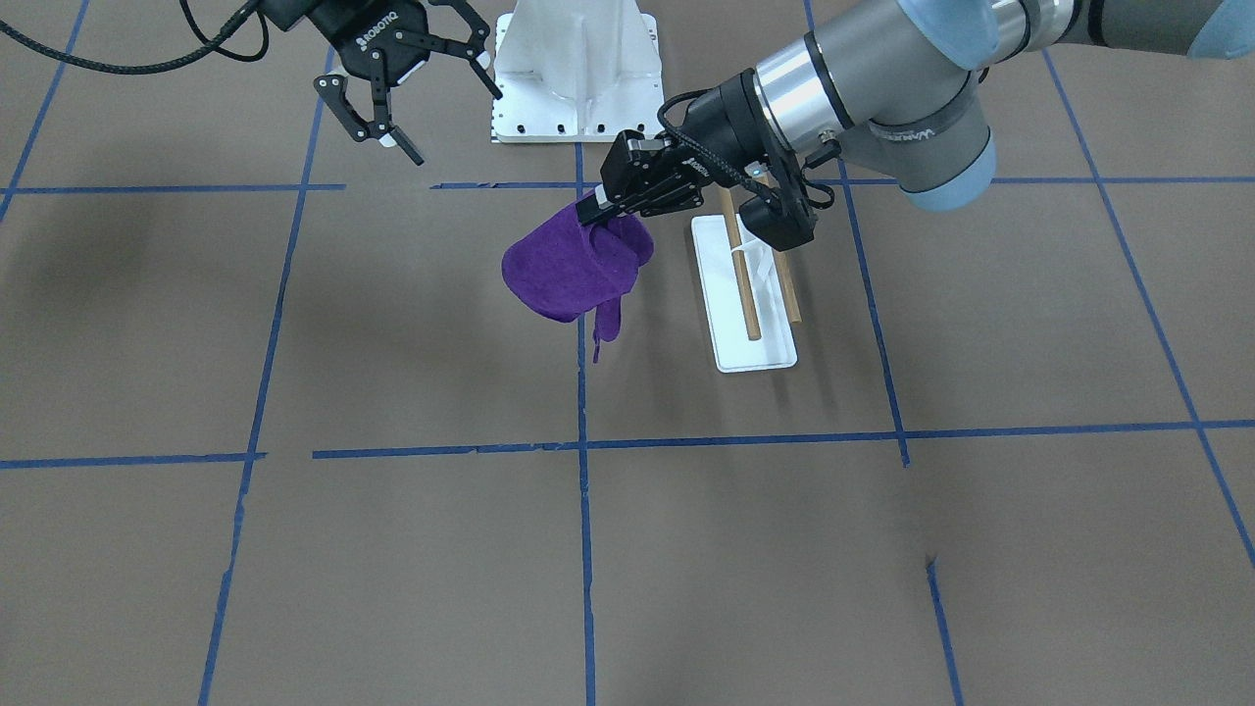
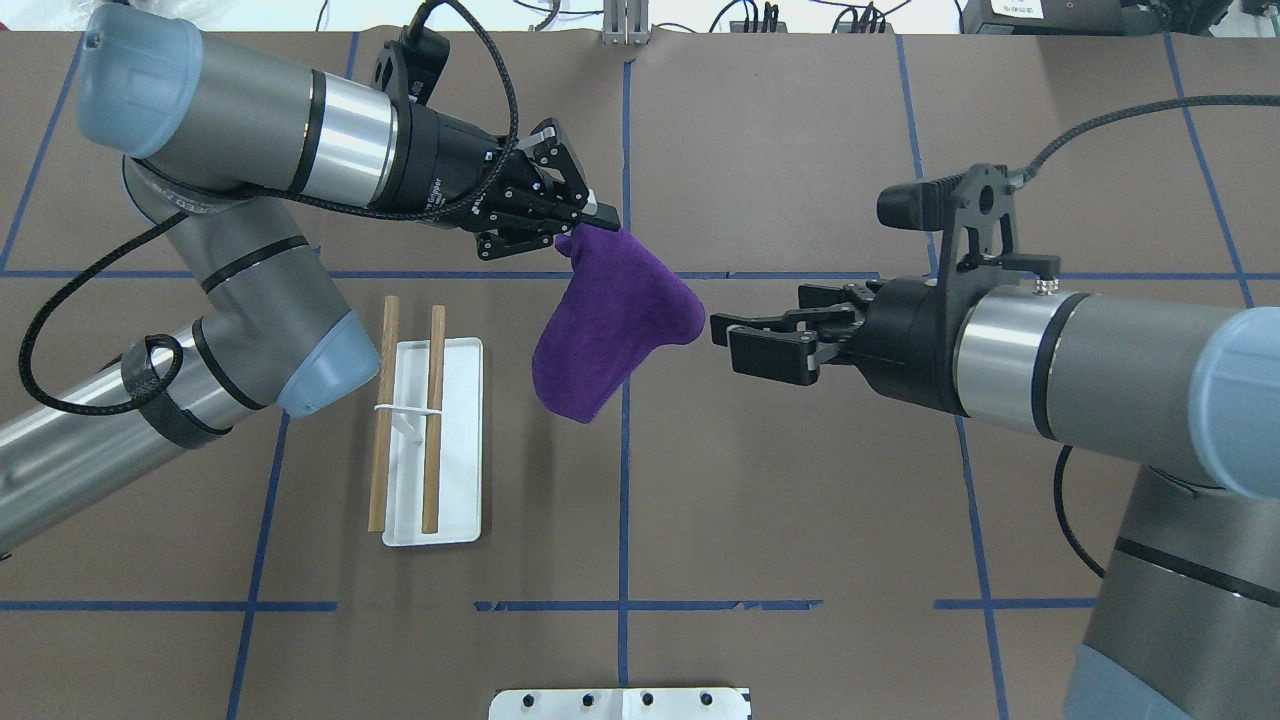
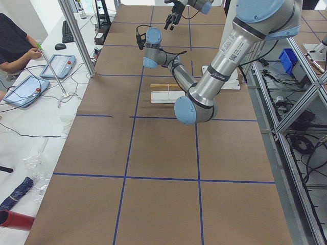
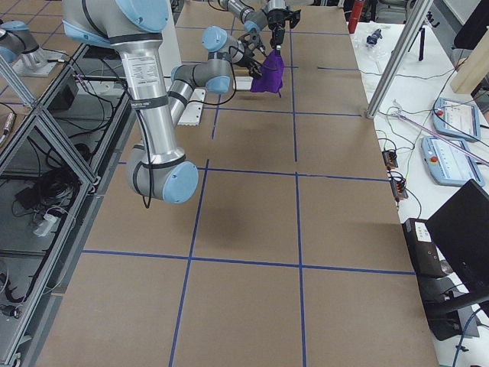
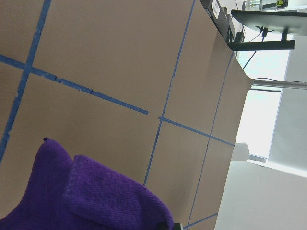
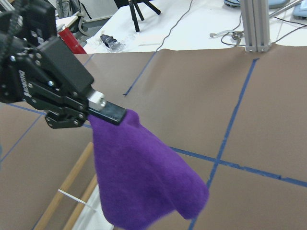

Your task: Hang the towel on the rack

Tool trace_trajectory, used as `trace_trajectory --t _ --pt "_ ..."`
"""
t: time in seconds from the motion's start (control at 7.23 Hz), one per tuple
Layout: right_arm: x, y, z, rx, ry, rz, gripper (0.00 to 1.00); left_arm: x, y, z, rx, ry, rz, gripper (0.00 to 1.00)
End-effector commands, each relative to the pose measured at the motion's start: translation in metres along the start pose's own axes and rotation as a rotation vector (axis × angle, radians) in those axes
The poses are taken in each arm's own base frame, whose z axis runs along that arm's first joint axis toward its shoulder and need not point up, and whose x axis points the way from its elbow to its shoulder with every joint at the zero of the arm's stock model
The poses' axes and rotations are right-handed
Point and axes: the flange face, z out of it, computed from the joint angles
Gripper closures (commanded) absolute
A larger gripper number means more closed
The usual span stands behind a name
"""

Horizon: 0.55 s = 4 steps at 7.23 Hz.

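My left gripper (image 2: pixel 592 222) is shut on a corner of the purple towel (image 2: pixel 608 325) and holds it hanging in the air above the table. The towel also shows in the front view (image 1: pixel 577 267), the right wrist view (image 6: pixel 144 177) and the left wrist view (image 5: pixel 81 196). The left gripper in the front view (image 1: pixel 595 214) is just beside the rack (image 1: pixel 750 294). The rack (image 2: pixel 432 440), a white tray with two wooden dowels, stands to the left of the towel in the overhead view. My right gripper (image 2: pixel 722 340) is open and empty, its fingertips just right of the towel's edge.
A large white bolted metal pedestal (image 1: pixel 577 74) stands at the robot's side of the table, its edge also in the overhead view (image 2: pixel 620 704). Blue tape lines cross the brown table. An operator sits beyond the table's far edge in the left exterior view (image 3: pixel 15 43).
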Motion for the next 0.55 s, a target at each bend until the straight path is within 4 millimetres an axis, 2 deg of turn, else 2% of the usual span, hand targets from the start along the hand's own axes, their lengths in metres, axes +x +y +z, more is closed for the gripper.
trace_trajectory --t 0.0,0.14,0.28,0.42 --pt "0.056 0.017 -0.022 -0.080 0.093 0.015 0.00 0.008 0.007 -0.017 0.086 0.025 -0.008 1.00" --pt "0.097 0.009 -0.036 -0.157 0.153 0.061 0.00 0.013 0.009 -0.026 0.179 0.050 -0.016 1.00" --pt "0.135 -0.022 -0.061 -0.249 0.228 0.168 0.00 0.009 0.026 -0.026 0.255 0.074 -0.028 1.00" --pt "0.164 -0.039 -0.076 -0.270 0.288 0.227 0.00 0.006 0.043 -0.018 0.320 0.080 -0.045 1.00"
